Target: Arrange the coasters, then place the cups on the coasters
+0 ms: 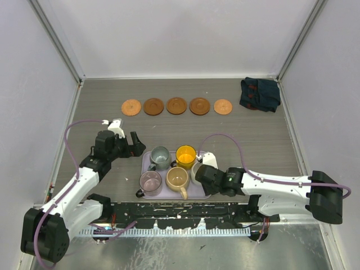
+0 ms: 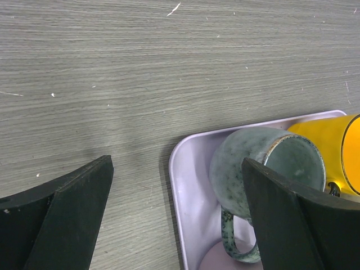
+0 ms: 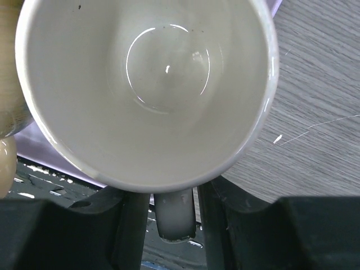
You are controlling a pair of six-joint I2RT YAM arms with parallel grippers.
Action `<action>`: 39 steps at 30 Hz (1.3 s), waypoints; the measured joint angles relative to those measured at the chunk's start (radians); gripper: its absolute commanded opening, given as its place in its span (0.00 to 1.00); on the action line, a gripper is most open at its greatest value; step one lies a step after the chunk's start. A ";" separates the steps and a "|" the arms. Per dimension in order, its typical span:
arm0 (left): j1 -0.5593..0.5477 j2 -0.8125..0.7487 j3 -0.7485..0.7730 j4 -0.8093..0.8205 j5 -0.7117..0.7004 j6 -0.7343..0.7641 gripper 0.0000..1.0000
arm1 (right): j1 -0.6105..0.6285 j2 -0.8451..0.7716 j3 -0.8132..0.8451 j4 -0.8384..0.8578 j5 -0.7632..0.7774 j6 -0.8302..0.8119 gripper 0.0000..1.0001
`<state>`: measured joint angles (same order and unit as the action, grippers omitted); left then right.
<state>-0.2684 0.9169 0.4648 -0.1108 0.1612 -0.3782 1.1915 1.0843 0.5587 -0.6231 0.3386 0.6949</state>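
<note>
Hugging the handle of the white cup with both fingers of the right pincer, cup just in front, to carry it to the coasters far off; cannot tell if pinching or loose.

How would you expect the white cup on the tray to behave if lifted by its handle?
The white cup looks glossy, so its thin handle may slip. It seems rigid and breakable. Held by the handle alone, it would probably tilt.
</note>
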 measured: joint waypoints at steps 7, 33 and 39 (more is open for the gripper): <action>0.000 0.000 -0.007 0.002 0.000 0.000 0.98 | 0.000 0.000 0.000 0.004 0.017 -0.003 0.39; 0.000 -0.005 -0.017 0.002 0.000 -0.003 0.98 | 0.001 -0.089 -0.040 0.040 0.044 -0.024 0.01; 0.000 -0.025 -0.017 0.002 0.000 -0.003 0.98 | 0.011 -0.187 -0.039 0.020 0.109 -0.052 0.01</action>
<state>-0.2684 0.8921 0.4480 -0.1093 0.1608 -0.3813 1.2030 0.8978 0.5194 -0.6029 0.4480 0.6430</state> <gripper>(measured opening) 0.978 0.280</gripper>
